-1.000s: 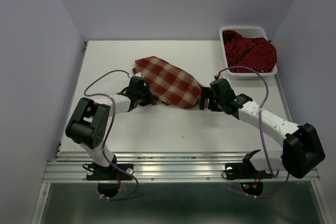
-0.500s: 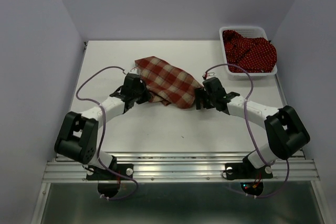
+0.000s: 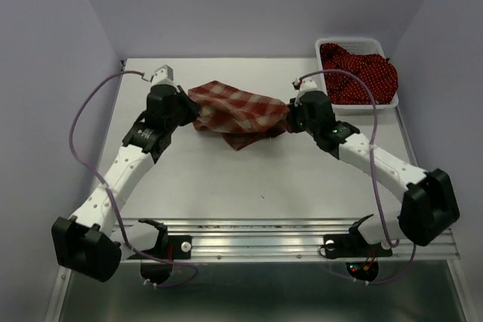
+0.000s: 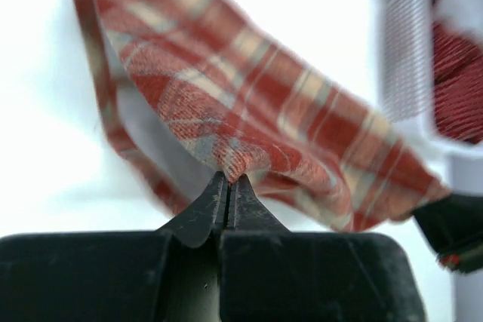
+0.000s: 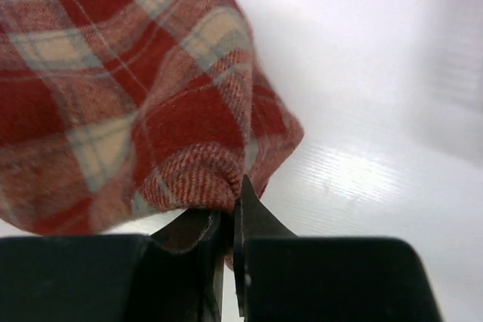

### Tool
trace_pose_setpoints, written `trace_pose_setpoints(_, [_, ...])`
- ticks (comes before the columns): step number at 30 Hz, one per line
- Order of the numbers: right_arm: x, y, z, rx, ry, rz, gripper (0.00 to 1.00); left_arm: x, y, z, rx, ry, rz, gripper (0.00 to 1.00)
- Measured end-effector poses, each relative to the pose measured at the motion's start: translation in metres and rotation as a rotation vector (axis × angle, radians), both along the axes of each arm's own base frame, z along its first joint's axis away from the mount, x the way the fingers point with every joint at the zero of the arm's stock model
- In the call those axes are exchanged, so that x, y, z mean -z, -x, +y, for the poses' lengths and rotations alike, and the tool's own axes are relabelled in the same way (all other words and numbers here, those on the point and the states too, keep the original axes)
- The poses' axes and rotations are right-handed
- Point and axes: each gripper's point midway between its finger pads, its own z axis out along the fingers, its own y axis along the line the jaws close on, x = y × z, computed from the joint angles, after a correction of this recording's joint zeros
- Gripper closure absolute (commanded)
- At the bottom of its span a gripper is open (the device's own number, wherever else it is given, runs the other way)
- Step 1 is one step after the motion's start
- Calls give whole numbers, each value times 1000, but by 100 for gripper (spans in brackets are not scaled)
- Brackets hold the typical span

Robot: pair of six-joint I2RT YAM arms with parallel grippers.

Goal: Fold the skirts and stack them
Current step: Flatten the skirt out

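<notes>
Holding the checked skirt by its two ends, both arms have reached farther out over the worktop than a moment ago. Back then the skirt lay lower. Now it hangs in a loose, broad bunch between the two arms. The left arm is still bent at the elbow, but raised higher than before.

The left jaws are pinched tight on a small fold at the skirt's left end, with no gap between them. The right jaws are closed on a bunched corner at the right end. The skirt's middle sags a little; I cannot tell if it touches the worktop.

The skirt is soft woven cloth with red and cream squares and thin pale lines. Up close the weave looks fuzzy, and the cloth curls over in a round fold.

The dotted skirts are dark red with tiny white spots. They lie bunched in a heap inside the basket, so I cannot tell one from the other. The basket is white plastic mesh with straight sides, at the far right corner. The worktop is flat, smooth and white.
</notes>
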Motion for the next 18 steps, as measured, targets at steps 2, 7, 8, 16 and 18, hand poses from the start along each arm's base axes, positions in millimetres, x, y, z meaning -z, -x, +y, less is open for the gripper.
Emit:
trace_pose_setpoints(2, [-48, 6, -3, -15, -38, -83, 99, -65, -4, 9, -35, 42, -150, 100])
trace_pose_setpoints(7, [-198, 47, -4, -159, -203, -381, 99, -214, 17, 35, -123, 129, -472, 100])
trace_pose_setpoints(8, [-227, 60, -6, -188, -236, -446, 99, -241, 25, 41, -139, 148, -534, 100])
trace_pose_setpoints(16, [-343, 104, -5, -349, -315, -687, 99, -337, 54, 69, -220, 178, -733, 100])
trace_pose_setpoints(18, [-335, 85, 4, -347, -279, -660, 99, -336, 34, 72, -233, 148, -718, 100])
